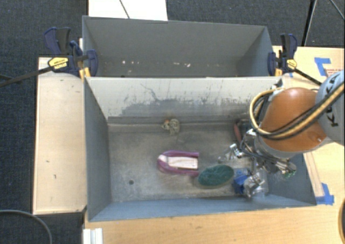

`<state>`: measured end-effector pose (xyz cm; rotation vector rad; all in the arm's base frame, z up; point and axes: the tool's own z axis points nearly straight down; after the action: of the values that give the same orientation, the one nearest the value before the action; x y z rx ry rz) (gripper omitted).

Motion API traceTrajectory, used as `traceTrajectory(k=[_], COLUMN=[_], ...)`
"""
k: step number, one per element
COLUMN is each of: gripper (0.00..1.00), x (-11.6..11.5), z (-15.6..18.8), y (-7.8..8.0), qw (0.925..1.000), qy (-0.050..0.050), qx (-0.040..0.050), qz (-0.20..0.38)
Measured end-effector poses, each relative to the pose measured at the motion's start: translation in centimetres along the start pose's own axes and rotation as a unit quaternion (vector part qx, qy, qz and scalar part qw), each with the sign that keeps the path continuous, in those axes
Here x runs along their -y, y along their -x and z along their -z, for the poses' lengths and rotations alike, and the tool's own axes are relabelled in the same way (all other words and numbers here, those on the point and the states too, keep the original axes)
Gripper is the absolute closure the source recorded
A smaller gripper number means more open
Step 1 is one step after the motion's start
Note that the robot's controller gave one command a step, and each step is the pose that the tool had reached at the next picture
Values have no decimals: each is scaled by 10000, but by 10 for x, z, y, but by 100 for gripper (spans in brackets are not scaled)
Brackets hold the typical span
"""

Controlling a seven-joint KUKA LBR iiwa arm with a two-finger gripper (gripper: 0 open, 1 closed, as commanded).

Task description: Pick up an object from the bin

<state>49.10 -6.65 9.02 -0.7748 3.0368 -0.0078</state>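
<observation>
Camera view, gripper [252,182]: lowered at the near right corner of the grey bin [98,146]; whether it is open or closed cannot be told.
Nearest thing: small blue object [240,183], close against the gripper, on its bin-centre side.
Next outward: dark green oval [216,175], long axis roughly pointing toward the gripper.
Farther: purple-and-white piece [178,162].

Glossy orange dome cover [291,121] on the wrist. Black and yellow cables [264,105] loop around it. Pale grey arm link [335,97] with lettering, partly cut off at the edge. Under the cover, the gripper [252,184]: silver metal hardware, dark brackets, thin wires.
</observation>
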Motion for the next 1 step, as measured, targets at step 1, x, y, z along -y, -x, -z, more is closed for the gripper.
traceTrajectory(k=[1], gripper=[100], x=[0], z=[-2], y=[-2], qw=[10000], qy=[17], qx=[-47], qz=[18])
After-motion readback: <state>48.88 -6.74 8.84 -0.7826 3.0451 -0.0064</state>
